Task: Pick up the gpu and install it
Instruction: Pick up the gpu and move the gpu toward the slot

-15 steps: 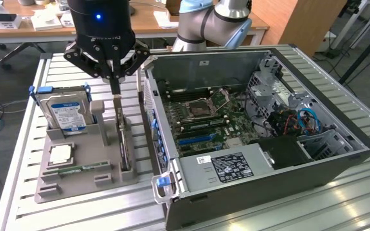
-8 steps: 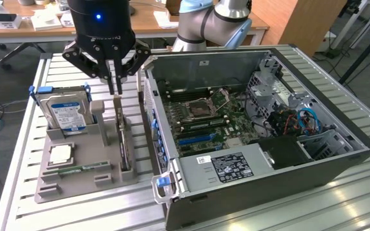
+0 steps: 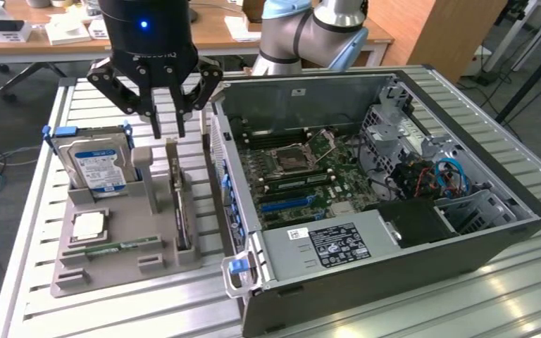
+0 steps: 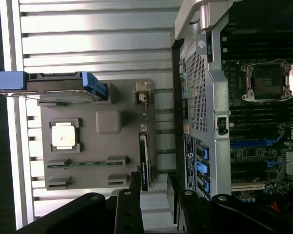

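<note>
Gripper (image 3: 171, 128) hovers with its 2 fingers apart, just above the gpu (image 3: 178, 204).
The gpu stands on edge in the grey holder (image 3: 110, 264); the wrist view shows a narrow strip of table (image 4: 163, 131) between holder and computer case (image 4: 205, 97).

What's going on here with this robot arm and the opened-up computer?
A robot arm's tool hovers with its fingers open just above a graphics card, which stands on edge in a gray parts tray on the table. Nothing is held. The card is not yet in the open computer case, which sits beside the tray on the exterior view's right. A hard drive also stands in the tray.
</note>
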`<state>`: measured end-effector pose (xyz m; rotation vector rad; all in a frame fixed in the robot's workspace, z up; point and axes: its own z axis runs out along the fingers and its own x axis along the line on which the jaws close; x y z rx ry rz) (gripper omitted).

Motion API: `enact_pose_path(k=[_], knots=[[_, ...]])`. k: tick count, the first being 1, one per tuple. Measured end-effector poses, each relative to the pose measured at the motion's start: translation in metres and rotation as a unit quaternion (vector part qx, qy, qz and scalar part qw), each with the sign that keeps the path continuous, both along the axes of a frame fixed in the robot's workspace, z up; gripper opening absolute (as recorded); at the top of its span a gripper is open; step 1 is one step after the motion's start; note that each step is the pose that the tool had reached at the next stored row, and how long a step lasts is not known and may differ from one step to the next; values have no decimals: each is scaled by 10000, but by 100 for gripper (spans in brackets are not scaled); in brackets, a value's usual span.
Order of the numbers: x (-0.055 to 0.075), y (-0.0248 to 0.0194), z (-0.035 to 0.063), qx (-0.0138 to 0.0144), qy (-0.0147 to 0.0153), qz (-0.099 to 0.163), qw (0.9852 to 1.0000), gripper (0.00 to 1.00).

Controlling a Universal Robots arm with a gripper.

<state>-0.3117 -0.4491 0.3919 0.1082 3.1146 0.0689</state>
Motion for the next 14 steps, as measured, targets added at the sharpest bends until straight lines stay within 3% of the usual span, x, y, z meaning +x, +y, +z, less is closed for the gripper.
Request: enact_pose_path(k=[14], knots=[[0,0,-197,0,0,0,10000,36]])
